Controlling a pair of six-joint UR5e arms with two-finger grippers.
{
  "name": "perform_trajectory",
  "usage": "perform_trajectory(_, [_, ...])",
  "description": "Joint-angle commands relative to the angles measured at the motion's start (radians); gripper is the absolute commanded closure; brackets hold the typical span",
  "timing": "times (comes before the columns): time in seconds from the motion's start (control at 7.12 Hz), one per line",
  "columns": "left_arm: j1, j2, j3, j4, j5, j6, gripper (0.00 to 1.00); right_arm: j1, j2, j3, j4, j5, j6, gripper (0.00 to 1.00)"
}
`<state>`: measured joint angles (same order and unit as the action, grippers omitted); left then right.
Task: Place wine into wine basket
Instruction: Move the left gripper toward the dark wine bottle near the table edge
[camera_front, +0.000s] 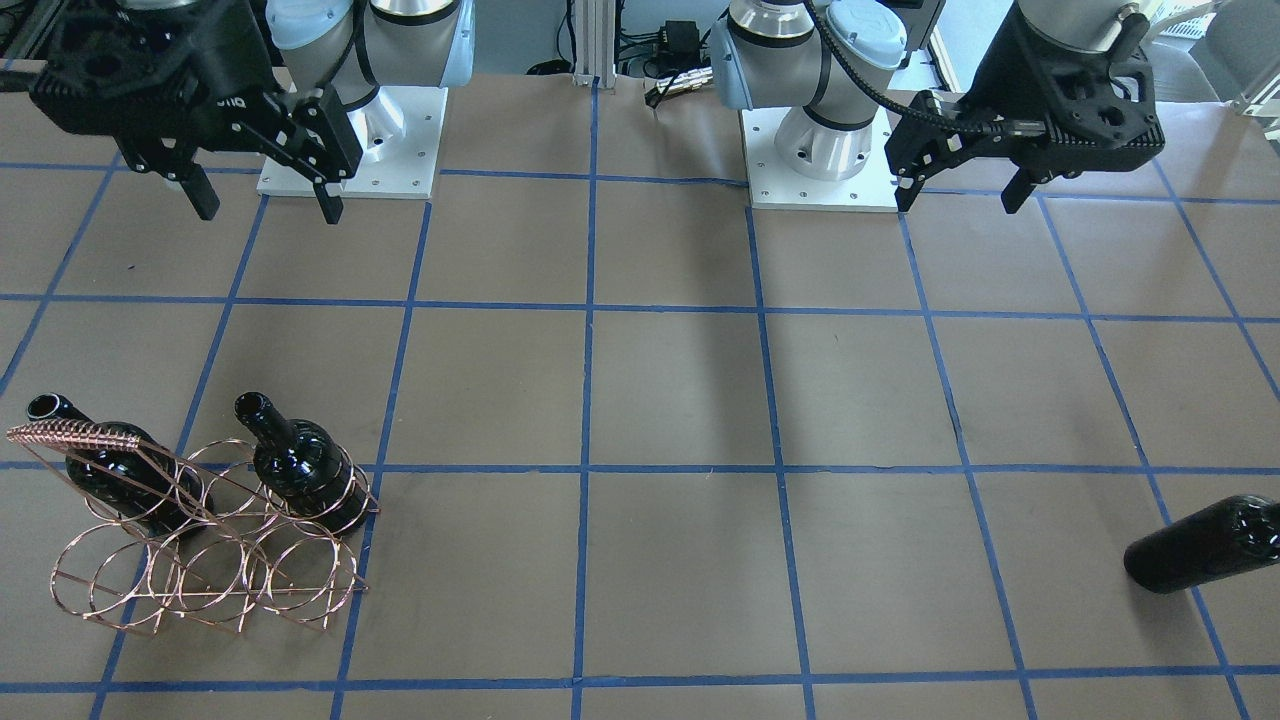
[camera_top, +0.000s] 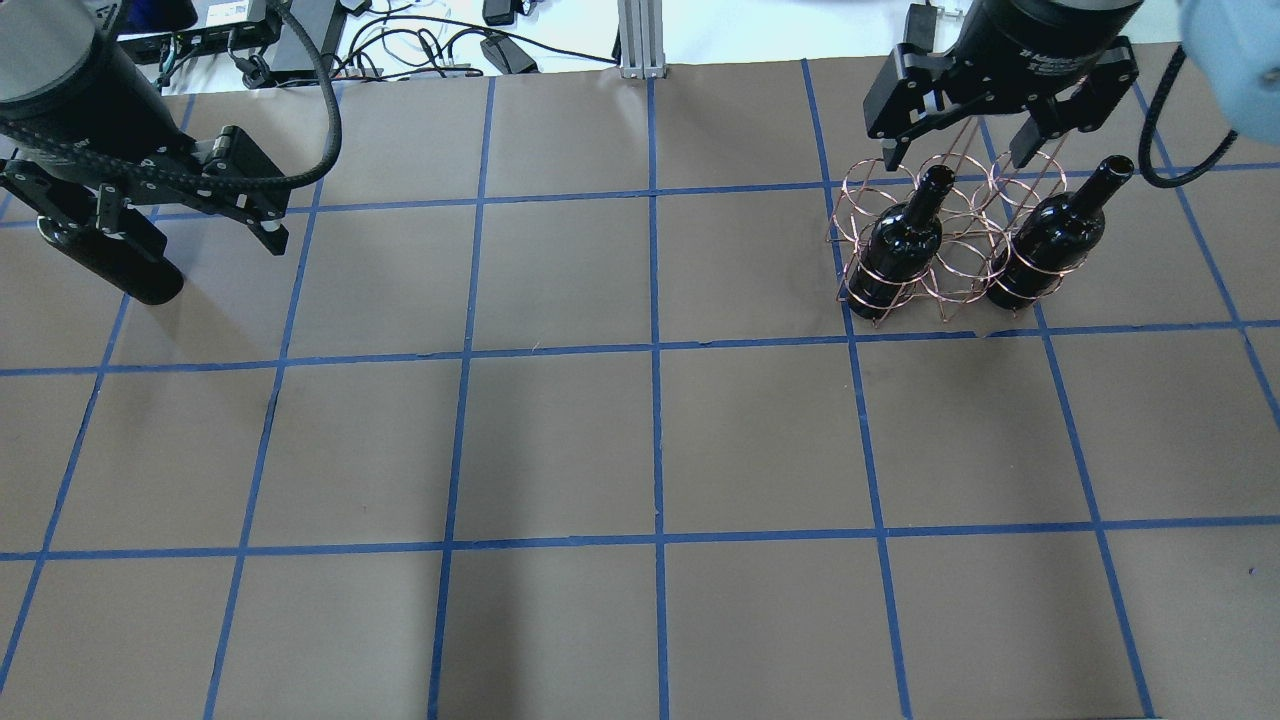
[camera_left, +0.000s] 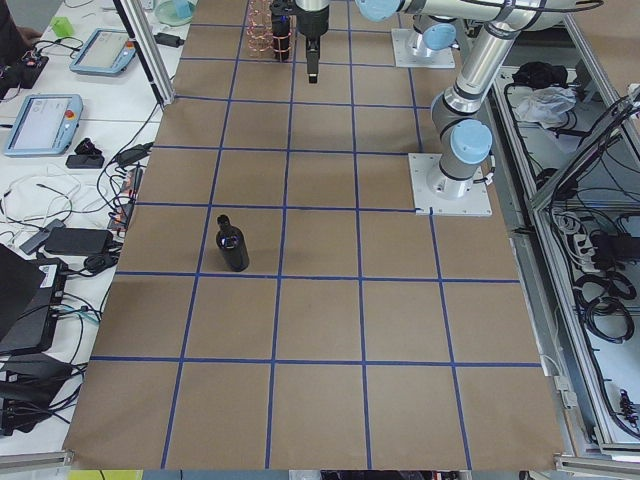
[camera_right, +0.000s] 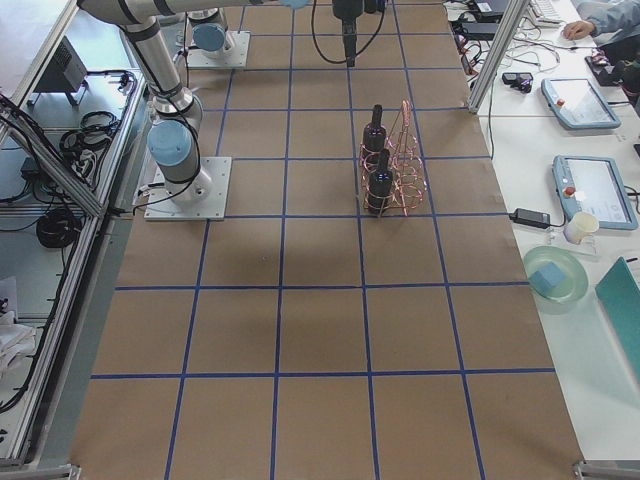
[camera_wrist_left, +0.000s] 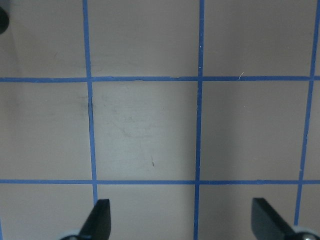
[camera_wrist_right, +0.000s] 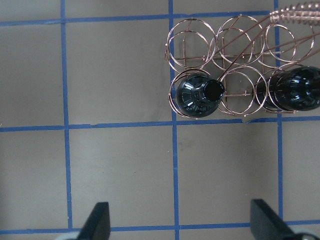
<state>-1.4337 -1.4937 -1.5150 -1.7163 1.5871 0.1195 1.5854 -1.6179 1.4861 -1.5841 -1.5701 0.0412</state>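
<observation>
The wine basket (camera_front: 200, 530) is a copper wire rack at the table's right end, also in the overhead view (camera_top: 940, 250). Two black wine bottles (camera_front: 300, 465) (camera_front: 120, 470) stand in its outer rings; the ring between them holds nothing (camera_wrist_right: 240, 92). A third wine bottle (camera_left: 233, 245) stands upright alone at the left end, and also shows in the overhead view (camera_top: 115, 265). My left gripper (camera_front: 958, 205) is open and empty, high above the table and apart from that bottle. My right gripper (camera_front: 270, 212) is open and empty, high on the robot's side of the basket (camera_wrist_right: 225, 65).
The two arm base plates (camera_front: 350, 150) (camera_front: 825, 160) sit at the robot's edge of the table. An aluminium post (camera_top: 638, 40) and cables lie beyond the far edge. Side benches carry tablets (camera_right: 590, 190) and a bowl (camera_right: 555, 275).
</observation>
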Motion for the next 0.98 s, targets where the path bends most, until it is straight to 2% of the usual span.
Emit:
perform_trajectory(0.0, [0.012,-0.026,-0.004,0.021,0.002,0.0,0.0,-0.016,0.047,0.009,0.027,0.004,0.002,0.0])
perform_trajectory(0.42, [0.045,-0.039,0.005,0.03,0.004,0.0,0.0,-0.025,0.058,-0.01,0.036,-0.001,-0.003,0.0])
perform_trajectory(0.56, [0.097,-0.049,0.013,0.087,0.023,0.009,0.0,-0.03,0.037,-0.016,0.036,0.002,0.0,0.0])
perform_trajectory(0.84, [0.195,-0.097,0.036,0.122,0.025,0.041,0.0,-0.031,0.007,-0.021,0.035,0.004,-0.004,0.0])
